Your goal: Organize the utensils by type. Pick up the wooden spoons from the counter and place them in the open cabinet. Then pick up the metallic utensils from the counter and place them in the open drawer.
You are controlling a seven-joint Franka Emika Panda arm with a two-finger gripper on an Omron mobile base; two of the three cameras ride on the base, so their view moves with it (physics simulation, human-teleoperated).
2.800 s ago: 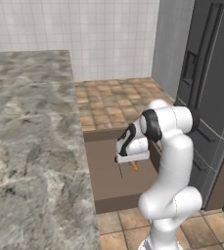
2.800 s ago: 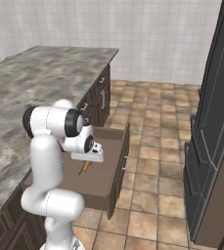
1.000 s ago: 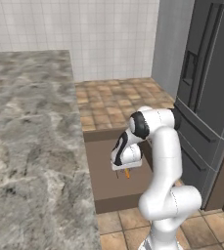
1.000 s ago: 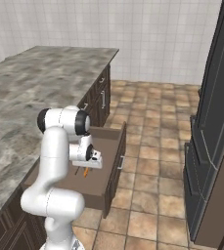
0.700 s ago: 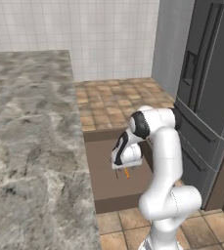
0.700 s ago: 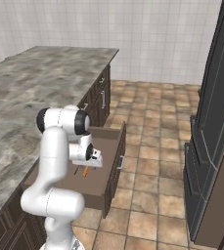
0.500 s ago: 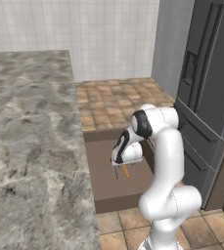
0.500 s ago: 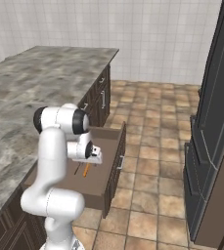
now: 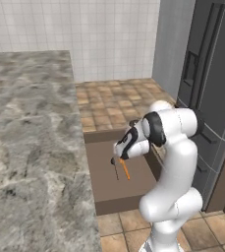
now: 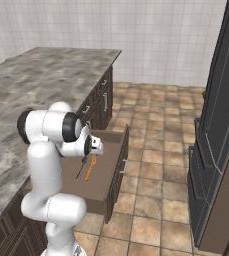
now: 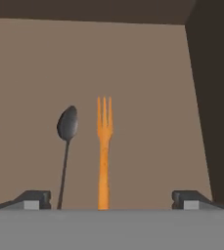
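Note:
Two metallic utensils lie side by side on the flat bottom of the open drawer: a slim orange fork and a thin dark spoon. My gripper hangs just above their handle ends, open, with nothing between its fingertips. The grey marbled counter runs beside the drawer. The wooden spoons and the open cabinet are out of view.
A tall dark fridge stands across the tiled floor from the drawer. Lower cabinets with handles sit under the counter. The drawer's dark side wall rises well to the right of the fork.
The jaws have spread wide and let go of the orange fork. It now lies on the drawer bottom beside the dark spoon.

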